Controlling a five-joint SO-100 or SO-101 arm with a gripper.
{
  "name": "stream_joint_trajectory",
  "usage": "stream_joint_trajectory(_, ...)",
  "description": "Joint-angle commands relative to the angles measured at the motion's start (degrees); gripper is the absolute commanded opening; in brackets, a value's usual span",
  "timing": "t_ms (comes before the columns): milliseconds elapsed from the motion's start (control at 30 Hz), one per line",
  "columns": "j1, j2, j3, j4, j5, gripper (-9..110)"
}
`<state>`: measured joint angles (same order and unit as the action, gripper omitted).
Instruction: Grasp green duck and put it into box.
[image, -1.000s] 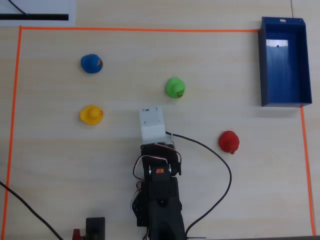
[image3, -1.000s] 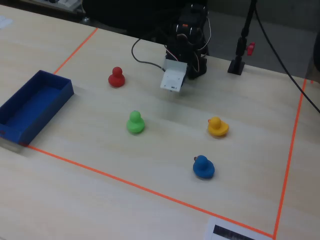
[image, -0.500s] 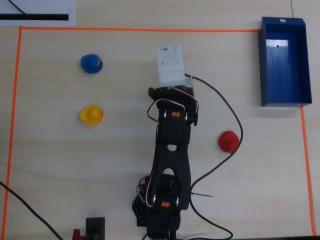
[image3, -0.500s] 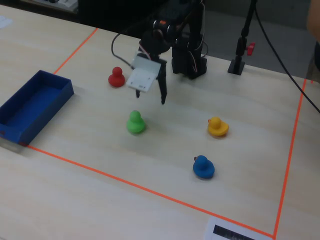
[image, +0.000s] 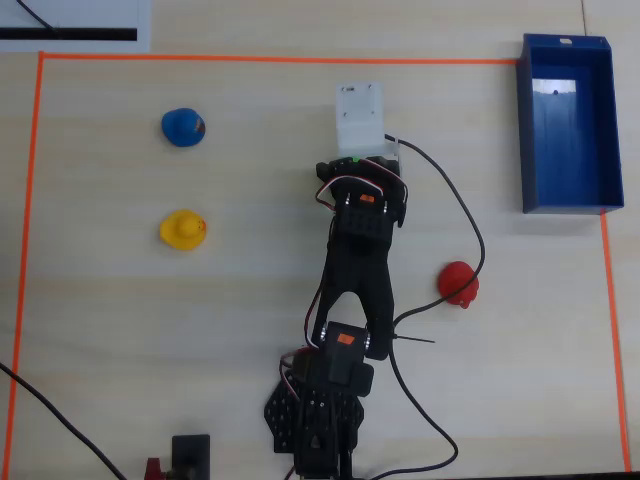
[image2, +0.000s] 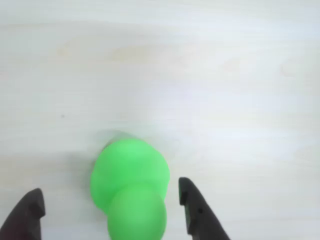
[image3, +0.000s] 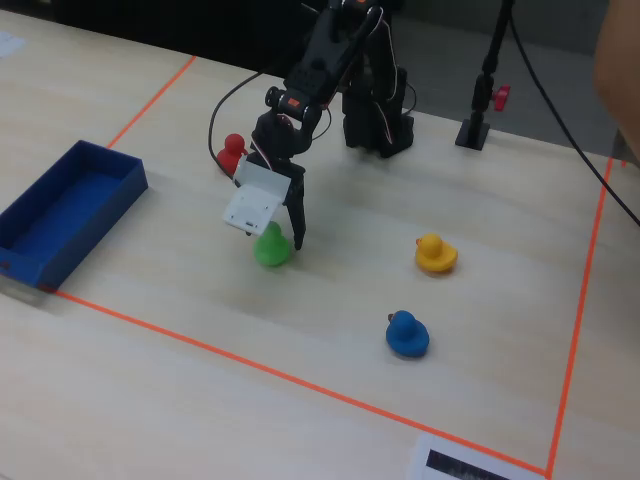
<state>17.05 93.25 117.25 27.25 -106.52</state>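
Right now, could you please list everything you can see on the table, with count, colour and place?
green duck: one, green, between the open claw's fingers in the wrist view
yellow duck: one, yellow, left in the overhead view
blue duck: one, blue, above the yellow one
red duck: one, red, right of the arm
box: one, dark blue, upper right corner
tape border: orange, around the work area
claw: one, black, open, straddling the green duck

Duck (image2: 131, 192) between tool (image2: 112, 202) fingers; bin (image3: 62, 215) far left, fixed view.
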Motion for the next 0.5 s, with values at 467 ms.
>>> stream_joint_trajectory(467,2.7,-4.3,1.6,-5.4,-1.2,38)
